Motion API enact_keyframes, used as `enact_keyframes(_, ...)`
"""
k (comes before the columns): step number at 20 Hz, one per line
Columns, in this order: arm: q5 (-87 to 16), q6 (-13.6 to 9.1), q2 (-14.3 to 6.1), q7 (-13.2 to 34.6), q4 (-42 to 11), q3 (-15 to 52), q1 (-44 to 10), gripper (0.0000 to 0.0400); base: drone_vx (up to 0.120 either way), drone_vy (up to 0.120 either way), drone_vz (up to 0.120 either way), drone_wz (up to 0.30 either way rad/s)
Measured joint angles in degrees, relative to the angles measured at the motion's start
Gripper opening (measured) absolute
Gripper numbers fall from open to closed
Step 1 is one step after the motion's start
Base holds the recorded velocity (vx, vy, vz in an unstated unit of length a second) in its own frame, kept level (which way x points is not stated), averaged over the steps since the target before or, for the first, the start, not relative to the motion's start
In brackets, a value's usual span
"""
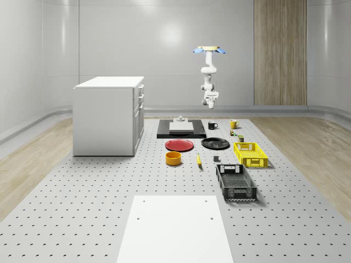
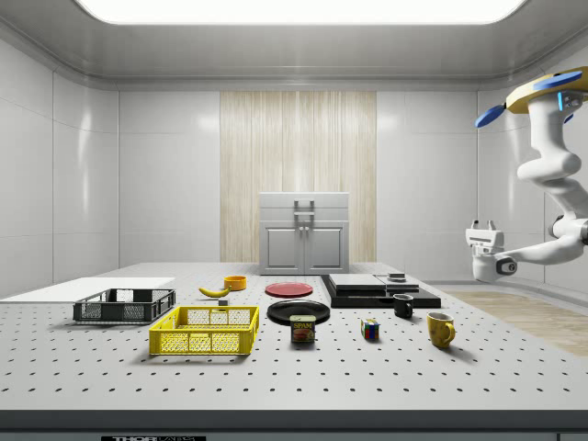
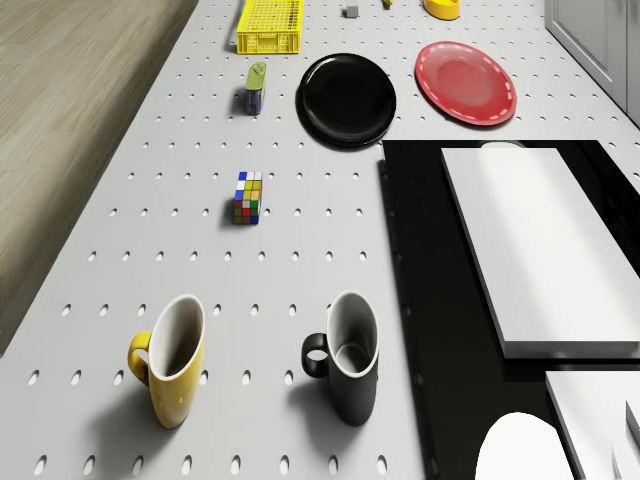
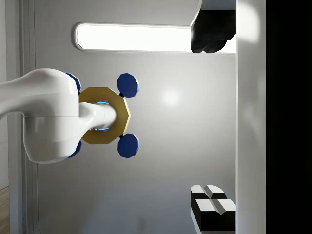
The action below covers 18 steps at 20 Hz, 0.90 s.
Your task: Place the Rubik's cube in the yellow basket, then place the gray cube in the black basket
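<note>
The Rubik's cube (image 3: 248, 197) (image 2: 370, 329) lies on the perforated table between the mugs and a tin can. Farther down the table stands the yellow basket (image 1: 250, 153) (image 2: 204, 331), and beyond it the black basket (image 1: 236, 182) (image 2: 124, 306). The small gray cube (image 1: 216, 159) (image 3: 351, 11) rests on the table beside the yellow basket. The drone (image 1: 208, 50) hovers high over the table's far end, above the mugs. Its arm hangs down and curls, so my gripper (image 2: 484, 224) (image 4: 214, 119) points upward at the drone, well above the table, open and empty.
A yellow mug (image 3: 172, 362) and a black mug (image 3: 348, 358) stand below the drone, beside a black slab (image 1: 181, 133) carrying a white block (image 3: 535, 240). A tin can (image 3: 255, 88), black plate (image 3: 347, 97), red plate (image 3: 466, 82), orange bowl (image 1: 173, 158), banana (image 1: 198, 159) and white cabinet (image 1: 109, 115) stand around.
</note>
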Motion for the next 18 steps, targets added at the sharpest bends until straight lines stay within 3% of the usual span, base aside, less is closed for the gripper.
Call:
enact_keyframes(13, -5.45, 0.62, -0.46, 0.71, -0.64, 3.88, -1.2, 0.04, 0.0, 0.12, 0.0, 0.0)
enact_keyframes(18, -13.45, 1.01, -0.87, 1.81, -1.86, 9.55, -2.97, 0.04, 0.104, 0.12, 0.0, 0.0)
